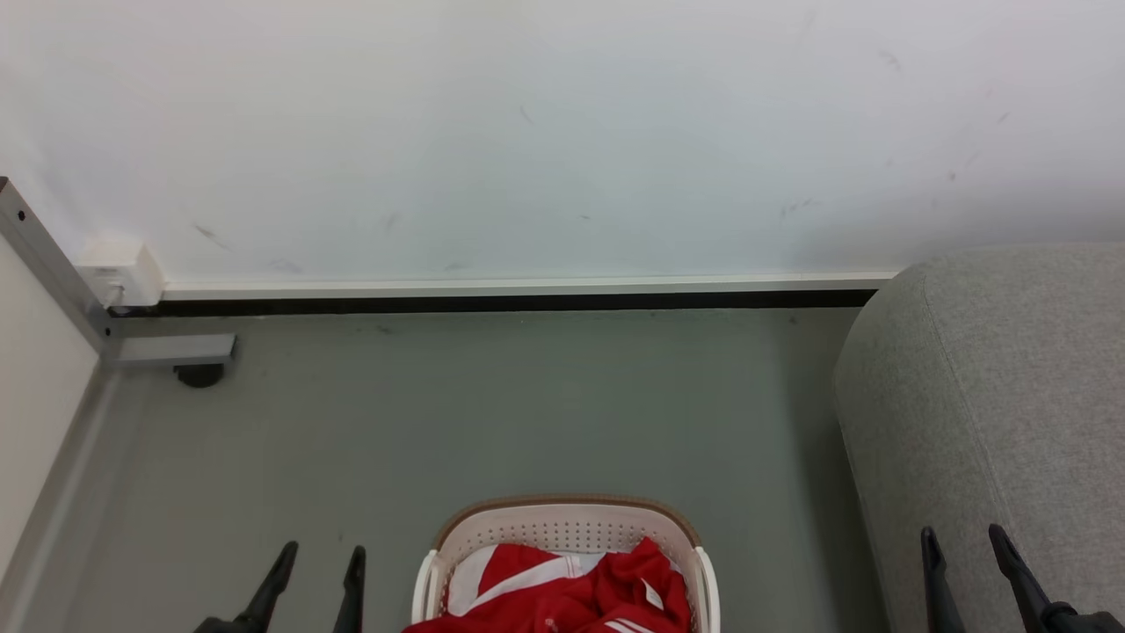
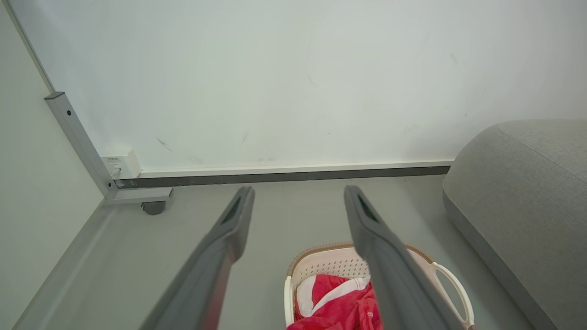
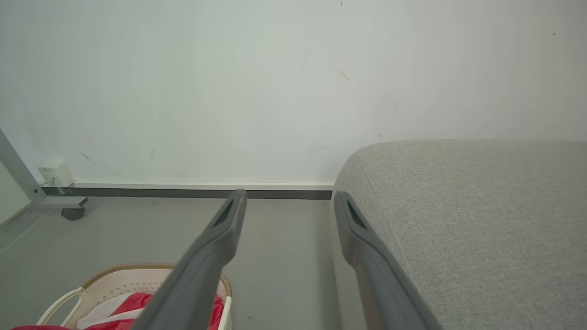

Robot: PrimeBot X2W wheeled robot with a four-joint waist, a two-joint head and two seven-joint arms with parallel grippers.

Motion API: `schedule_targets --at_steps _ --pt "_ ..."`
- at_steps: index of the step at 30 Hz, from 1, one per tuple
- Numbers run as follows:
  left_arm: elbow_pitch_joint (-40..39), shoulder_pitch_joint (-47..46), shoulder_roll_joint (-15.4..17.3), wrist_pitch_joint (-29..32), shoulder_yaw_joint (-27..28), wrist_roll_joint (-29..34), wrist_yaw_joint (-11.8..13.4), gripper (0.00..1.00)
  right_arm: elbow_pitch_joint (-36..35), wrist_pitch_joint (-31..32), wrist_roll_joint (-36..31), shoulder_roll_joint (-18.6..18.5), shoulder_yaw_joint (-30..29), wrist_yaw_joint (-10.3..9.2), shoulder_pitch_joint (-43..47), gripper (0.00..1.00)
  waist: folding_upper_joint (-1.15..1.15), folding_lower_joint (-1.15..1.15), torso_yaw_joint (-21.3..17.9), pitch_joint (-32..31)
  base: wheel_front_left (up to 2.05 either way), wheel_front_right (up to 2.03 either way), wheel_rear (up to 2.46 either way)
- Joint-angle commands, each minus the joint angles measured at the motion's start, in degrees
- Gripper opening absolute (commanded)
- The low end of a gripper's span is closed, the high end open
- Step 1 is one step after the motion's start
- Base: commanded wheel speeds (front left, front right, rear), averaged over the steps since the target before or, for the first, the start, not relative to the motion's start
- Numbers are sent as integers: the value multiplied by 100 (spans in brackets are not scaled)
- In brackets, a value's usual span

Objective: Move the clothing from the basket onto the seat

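The red clothing (image 1: 576,593) with white panels lies bunched in the white perforated basket (image 1: 562,526) on the floor at the bottom centre of the head view. The big grey seat (image 1: 993,404) rises at the right. My left gripper (image 1: 321,556) stands open to the left of the basket, nothing between its fingers. My right gripper (image 1: 961,538) is open in front of the seat's rounded edge. The left wrist view looks past my left gripper (image 2: 298,197) to the clothing (image 2: 337,302) in the basket (image 2: 330,263); the right wrist view has my right gripper (image 3: 289,201), the seat (image 3: 467,220) and the basket (image 3: 124,277).
A white wall (image 1: 562,141) with a dark skirting strip closes the back. At the left stands a pale panel on a grey metal frame (image 1: 53,264) with a castor (image 1: 199,375), and a white socket box (image 1: 119,272). Grey floor (image 1: 492,404) lies between basket and wall.
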Motion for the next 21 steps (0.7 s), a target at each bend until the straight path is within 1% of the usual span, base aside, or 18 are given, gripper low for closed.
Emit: schedule_targets --at_steps 1,8,12,17,21 --pt "15 48 9 -4 25 54 -13 100 20 -18 19 -2 11 -12 13 100 0 0 -17 10 0 0 0" --pt "115 -67 19 -4 31 -64 -67 100 -1 -17 79 0 75 -13 -99 100 0 0 -177 170 0 0 0" --pt "232 -278 102 -4 -128 -159 -94 100 -35 -11 99 4 116 -12 -214 100 0 0 -311 420 0 0 0" --pt "398 -725 322 -3 -597 -363 -88 100 -101 -11 226 11 191 -12 -476 100 0 0 -532 901 0 0 0" --pt "658 -1237 527 -3 -1139 -484 -90 100 -209 -11 290 12 267 -13 -748 100 0 0 -728 1445 0 0 0"
